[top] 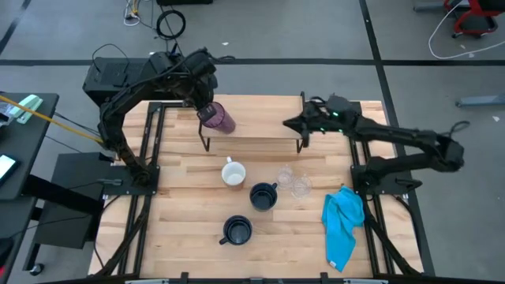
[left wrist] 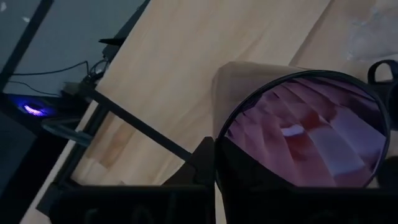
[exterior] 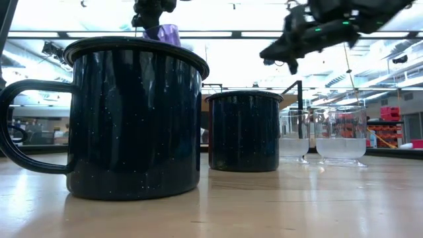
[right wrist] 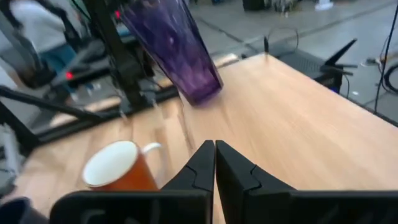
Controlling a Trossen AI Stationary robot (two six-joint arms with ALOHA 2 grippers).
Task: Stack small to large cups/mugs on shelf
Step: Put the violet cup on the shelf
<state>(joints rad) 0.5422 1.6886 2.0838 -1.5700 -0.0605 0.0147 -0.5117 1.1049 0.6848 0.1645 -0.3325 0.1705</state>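
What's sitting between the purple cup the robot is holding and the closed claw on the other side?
Nothing: in the high view, only bare shelf board stretches between the purple tumbler held by the left gripper and the right gripper.

A light-wood tabletop [top: 181, 229] is seen carrying a low shelf [top: 260, 126] on black wire legs at its far side. On the tabletop are set a white-and-orange mug [top: 233, 173], two dark navy mugs [top: 263, 196] [top: 237, 230], two small clear glasses [top: 285, 175] [top: 301, 186] touching or nearly so, and a bright blue cloth [top: 342, 225] near the right edge.
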